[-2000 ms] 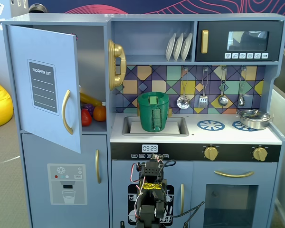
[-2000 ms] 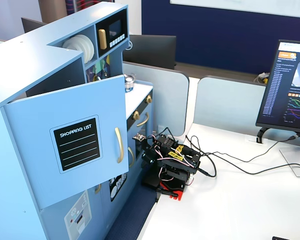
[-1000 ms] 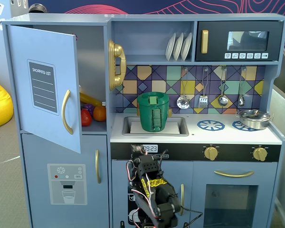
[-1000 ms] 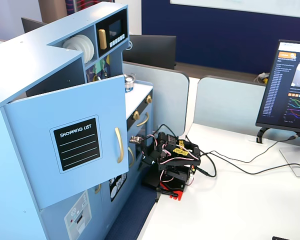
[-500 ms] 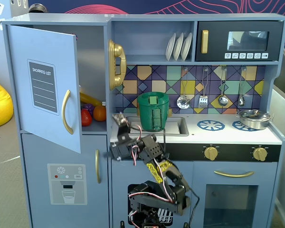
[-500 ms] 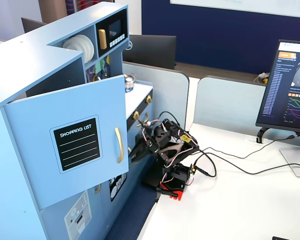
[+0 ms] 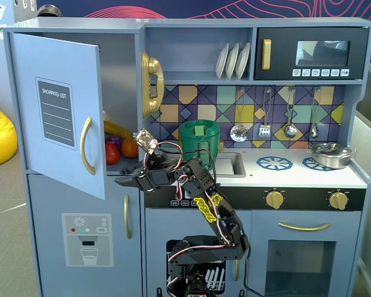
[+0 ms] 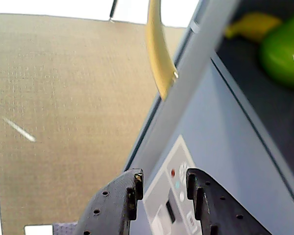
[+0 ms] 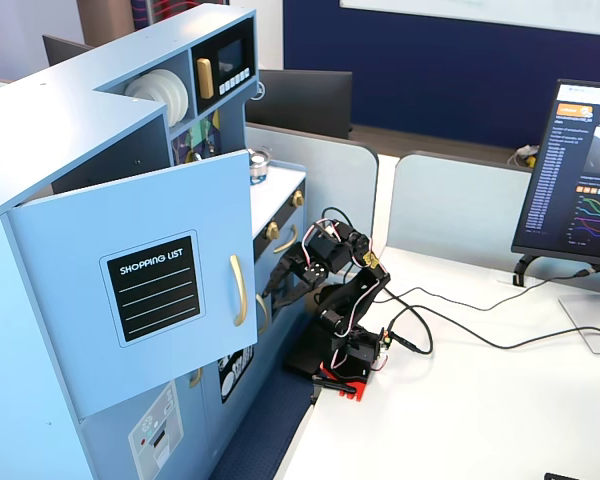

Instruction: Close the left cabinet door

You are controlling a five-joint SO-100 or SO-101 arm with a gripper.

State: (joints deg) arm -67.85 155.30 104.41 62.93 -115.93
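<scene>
The left cabinet door (image 7: 55, 114) is a light-blue panel with a black "SHOPPING LIST" board and a curved gold handle (image 7: 86, 145). It stands swung open, away from the cabinet. It also shows in the other fixed view (image 9: 150, 290). My gripper (image 7: 122, 177) is just right of the door's lower free edge, at its inner side, jaws slightly apart and empty. In the wrist view my gripper (image 8: 164, 180) sits below the door's edge (image 8: 186, 83) and its gold handle (image 8: 159, 54). I cannot tell if a finger touches the door.
Below is the blue door with the ice/water dispenser graphic (image 7: 86, 238). Toy fruit (image 7: 120, 148) lies inside the open cabinet. A gold phone (image 7: 151, 83) and a green pot (image 7: 199, 139) stand to the right. A monitor (image 9: 580, 170) and cables sit on the white desk.
</scene>
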